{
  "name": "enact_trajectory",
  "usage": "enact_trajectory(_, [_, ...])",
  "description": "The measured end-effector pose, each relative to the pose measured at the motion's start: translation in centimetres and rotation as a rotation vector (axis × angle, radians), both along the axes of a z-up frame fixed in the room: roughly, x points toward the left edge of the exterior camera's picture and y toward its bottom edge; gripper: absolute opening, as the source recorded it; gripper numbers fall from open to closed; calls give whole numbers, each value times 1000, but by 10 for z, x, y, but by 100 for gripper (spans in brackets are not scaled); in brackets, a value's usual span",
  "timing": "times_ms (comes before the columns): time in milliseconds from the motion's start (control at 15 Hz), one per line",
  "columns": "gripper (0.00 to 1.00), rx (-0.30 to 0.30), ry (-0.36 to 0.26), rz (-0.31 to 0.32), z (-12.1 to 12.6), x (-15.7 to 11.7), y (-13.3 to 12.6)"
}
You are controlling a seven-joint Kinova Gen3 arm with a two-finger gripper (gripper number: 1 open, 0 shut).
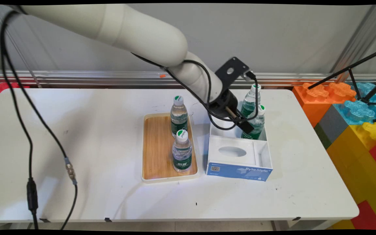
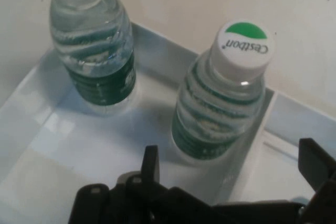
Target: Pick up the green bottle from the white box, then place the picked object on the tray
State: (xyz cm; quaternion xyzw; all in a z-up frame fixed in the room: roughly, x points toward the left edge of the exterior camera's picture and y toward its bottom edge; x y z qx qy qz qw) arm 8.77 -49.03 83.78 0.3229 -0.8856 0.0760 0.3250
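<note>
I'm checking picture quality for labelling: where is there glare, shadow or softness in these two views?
Main view: even light, sharp, with soft shadows under the arm on the table and beside the box. Hand view: slightly soft, the gripper dark at the bottom, a small glint on the nearer bottle, its cap lettering readable.

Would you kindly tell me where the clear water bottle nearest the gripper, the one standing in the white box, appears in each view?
Main view: the clear water bottle with a green label stands at the back right of the white box, just right of the black gripper.
Hand view: the same bottle is centre-right, just above the fingers.
Shared landmark: the second bottle in the box.
</note>
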Motion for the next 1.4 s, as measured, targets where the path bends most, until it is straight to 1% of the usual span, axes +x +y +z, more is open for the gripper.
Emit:
enact_trajectory(333, [100,-12,8,-15,-23,-17,-11])
enact_trajectory(867, [100,-40,19,-21,-42,-33,-22])
enact_trajectory(933, [0,-45,18,-22,-42,-33,-23])
enact_trajectory(1200, [0,-54,15,-27,-42,-33,-21])
enact_trajectory(1400, [0,-59,17,-21,-38,-32,-17])
